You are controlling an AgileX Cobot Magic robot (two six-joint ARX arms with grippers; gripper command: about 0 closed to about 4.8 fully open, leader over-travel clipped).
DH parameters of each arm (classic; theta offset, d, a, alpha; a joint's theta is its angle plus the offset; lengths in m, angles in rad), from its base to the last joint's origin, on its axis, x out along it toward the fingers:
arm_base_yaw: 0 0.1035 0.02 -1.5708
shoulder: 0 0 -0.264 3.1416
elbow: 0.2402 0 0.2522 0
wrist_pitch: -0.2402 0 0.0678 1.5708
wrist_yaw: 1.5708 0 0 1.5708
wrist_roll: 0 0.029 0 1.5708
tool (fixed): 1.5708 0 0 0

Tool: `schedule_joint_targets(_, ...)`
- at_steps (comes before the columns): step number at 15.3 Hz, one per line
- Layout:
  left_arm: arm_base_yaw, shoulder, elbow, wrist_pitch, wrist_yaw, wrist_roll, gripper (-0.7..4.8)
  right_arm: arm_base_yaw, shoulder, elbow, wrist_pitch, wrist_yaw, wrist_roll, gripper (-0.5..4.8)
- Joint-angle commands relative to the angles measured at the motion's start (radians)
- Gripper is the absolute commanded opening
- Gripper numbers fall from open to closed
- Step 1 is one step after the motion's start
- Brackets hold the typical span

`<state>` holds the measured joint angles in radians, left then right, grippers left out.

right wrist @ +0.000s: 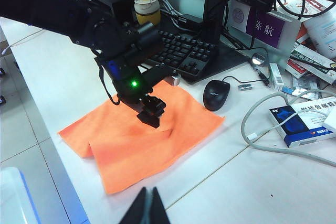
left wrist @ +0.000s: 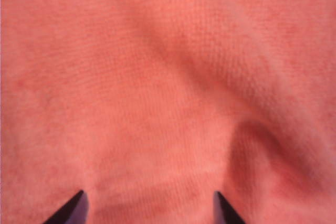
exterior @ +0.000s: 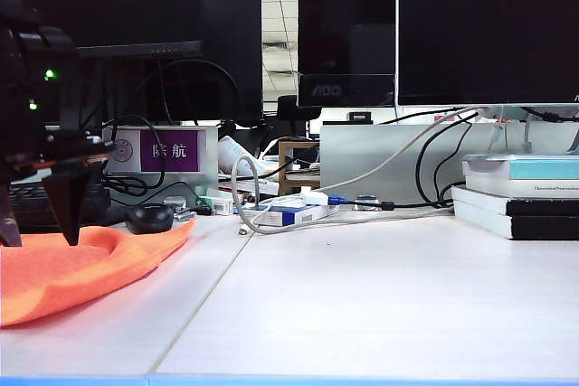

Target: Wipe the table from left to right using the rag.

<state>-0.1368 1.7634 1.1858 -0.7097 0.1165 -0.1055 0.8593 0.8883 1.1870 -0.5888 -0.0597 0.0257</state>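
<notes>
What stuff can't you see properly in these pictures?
- Exterior view: the big fuzzy orange rag is cut off by the picture's left edge.
- Left wrist view: the rag fills everything, hiding the white table; only the open left gripper's tips show.
- Right wrist view: the shut right gripper is cut off by the frame edge.

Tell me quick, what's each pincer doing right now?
Left pincer: open, tips down on the rag, nothing gripped.
Right pincer: shut, empty, above the table.
</notes>
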Motion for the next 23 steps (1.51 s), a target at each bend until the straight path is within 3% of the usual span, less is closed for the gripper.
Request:
schedule_joint_targets(1,-0.001,0.032,0.002,0.008,-0.007,0.000,3.11,0.001,-0.002,0.003,0.019,0.002,0.000,-0.01)
schedule_joint_targets(2,-0.001,0.036,0.002,0.009,-0.007,0.000,3.09,0.001,-0.002,0.003,0.020,0.002,0.000,-0.01)
schedule_joint_targets(3,-0.001,0.039,0.002,-0.002,-0.007,0.000,1.84,0.001,-0.002,0.003,0.040,0.002,0.000,-0.01)
schedule_joint_targets(5,-0.001,0.039,0.002,-0.016,-0.007,0.001,0.06,0.001,-0.002,0.003,0.048,0.002,0.000,-0.01)
schedule_joint_targets(8,-0.001,0.039,0.002,-0.025,0.009,0.035,-0.05,0.001,-0.002,0.003,0.048,0.002,0.000,-0.01)
schedule_joint_targets(13,-0.001,-0.046,0.022,-0.085,0.167,0.072,-0.05,0.002,-0.003,0.003,0.048,0.001,-0.001,-0.01)
schedule_joint_targets(16,-0.001,-0.148,0.187,-0.212,0.212,0.071,-0.05,0.002,-0.003,0.003,0.048,0.001,-0.001,-0.01)
schedule_joint_targets(18,-0.001,-0.234,0.389,-0.337,0.283,0.063,-0.05,0.002,-0.003,0.003,0.048,0.001,-0.001,-0.01)
schedule_joint_targets(19,-0.001,-0.278,0.535,-0.539,0.315,0.064,-0.05,0.002,-0.003,0.003,0.049,-0.003,-0.001,-0.01)
schedule_joint_targets(20,-0.001,-0.286,0.550,-0.631,0.327,0.063,-0.05,0.002,-0.003,0.003,0.061,-0.007,-0.001,-0.01)
schedule_joint_targets(23,-0.001,-0.285,0.550,-0.689,0.340,0.064,-0.05,0.002,-0.003,0.004,0.086,-0.014,-0.001,-0.01)
